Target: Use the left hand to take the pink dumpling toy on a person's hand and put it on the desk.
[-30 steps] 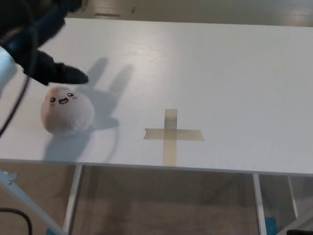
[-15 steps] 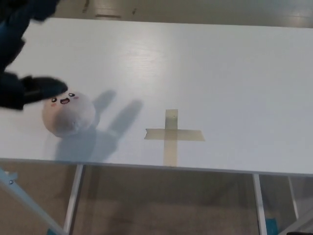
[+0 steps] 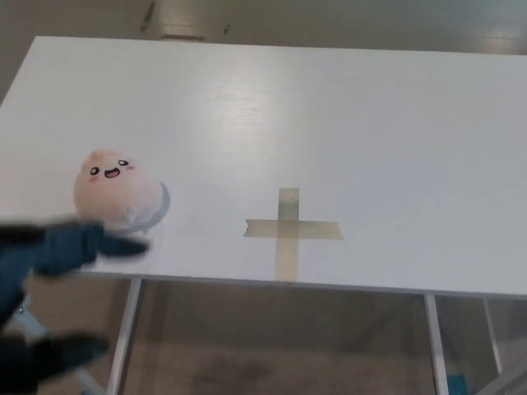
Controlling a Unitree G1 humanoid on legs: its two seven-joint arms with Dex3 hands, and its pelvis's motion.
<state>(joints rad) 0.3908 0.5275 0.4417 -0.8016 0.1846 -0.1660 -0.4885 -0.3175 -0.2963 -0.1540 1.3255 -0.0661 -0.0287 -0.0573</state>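
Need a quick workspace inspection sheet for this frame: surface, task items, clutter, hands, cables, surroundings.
Surface: white desk, with a tan tape cross near its front edge.
Job's things: pink dumpling toy sits on the desk at the left front, face up toward the camera; no person's hand seen.
Clutter: nothing seen.
Hands: left hand blurred at the lower left, just in front of the toy, holding nothing, fingers apart; right hand not in view.
Cables: nothing seen.
Surroundings: white desk legs and brown floor below; pale floor beyond the far edge.
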